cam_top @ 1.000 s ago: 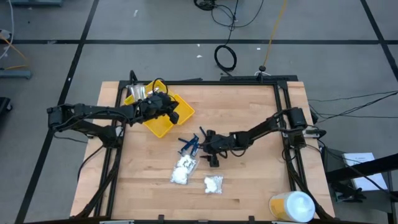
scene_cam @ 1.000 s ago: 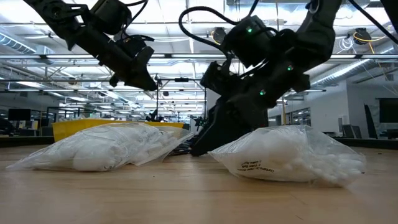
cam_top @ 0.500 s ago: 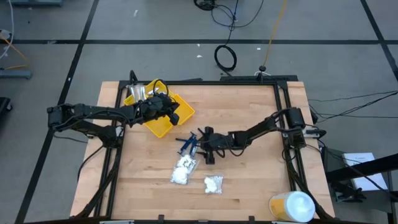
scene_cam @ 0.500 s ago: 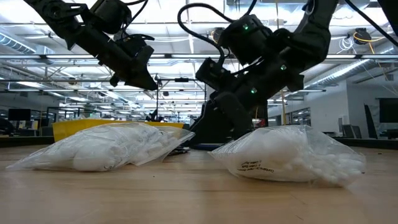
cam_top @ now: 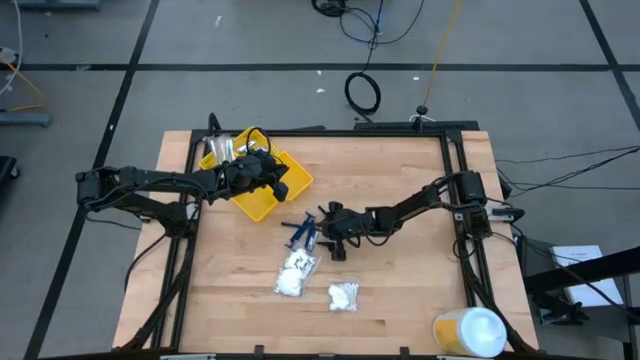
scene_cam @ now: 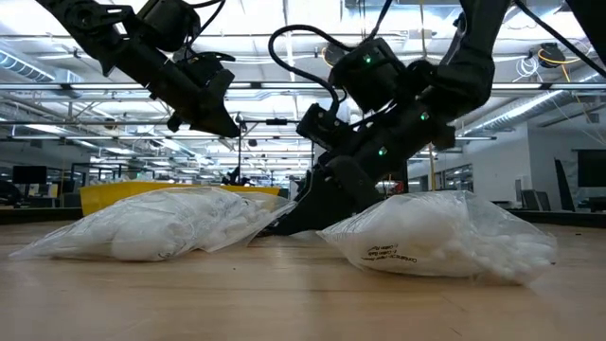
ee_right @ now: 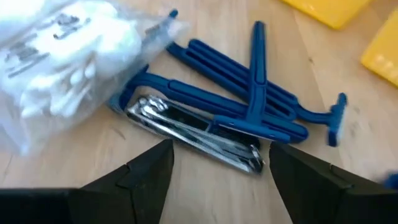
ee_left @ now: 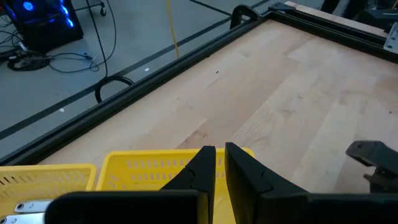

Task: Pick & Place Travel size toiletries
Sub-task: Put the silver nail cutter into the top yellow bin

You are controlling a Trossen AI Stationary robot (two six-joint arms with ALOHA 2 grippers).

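The right gripper (ee_right: 214, 163) has its jaws open, empty, low over the table (cam_top: 400, 290). A silvery nail clipper (ee_right: 193, 132) lies directly between and ahead of the jaws, touching the blue sticks (ee_right: 239, 93) beyond it. The left gripper (ee_left: 215, 163), jaws closed and empty, hovers above the yellow tray (ee_left: 149, 167).

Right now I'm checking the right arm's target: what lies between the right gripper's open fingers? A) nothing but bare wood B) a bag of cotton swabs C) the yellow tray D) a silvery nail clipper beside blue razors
D: in the right wrist view the right gripper stands open over the silvery nail clipper, which lies against the blue razors.
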